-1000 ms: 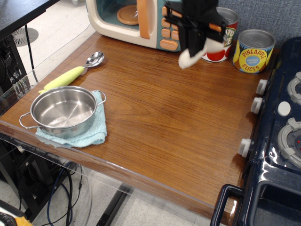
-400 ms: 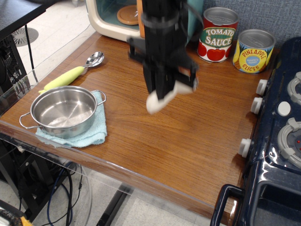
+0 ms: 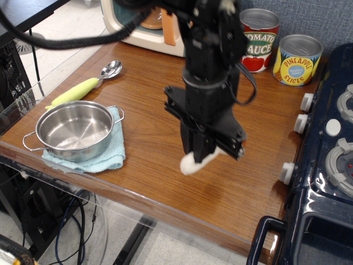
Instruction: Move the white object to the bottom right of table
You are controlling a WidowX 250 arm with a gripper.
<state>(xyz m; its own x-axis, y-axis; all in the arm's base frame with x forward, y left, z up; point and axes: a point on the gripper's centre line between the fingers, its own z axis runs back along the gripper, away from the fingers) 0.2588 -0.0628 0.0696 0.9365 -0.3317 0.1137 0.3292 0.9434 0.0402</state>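
The white object shows as a longish, matte cream-white shape sticking out on both sides of the black gripper, whose jaws are closed around its middle. It sits over the front half of the table, right of center; whether it touches the wood or hangs just above it cannot be told. The tabletop is glossy brown wood grain with streaks running side to side, and a clear plastic guard edges its front and left sides. The arm above the gripper is a bulky black column with a loop of dark cable at its side. On the left, a round, shiny stainless steel pot with two thin wire handles rests on a folded light blue terry cloth. Behind it lies a spoon with a polished metal bowl and a smooth yellow-green handle. At the back edge stands a cream toy microwave with orange trim, and to the right two ribbed-top cans, a red tomato sauce can and a yellow pineapple slices can. Along the right side sits a dark blue toy stove with white cylindrical knobs.
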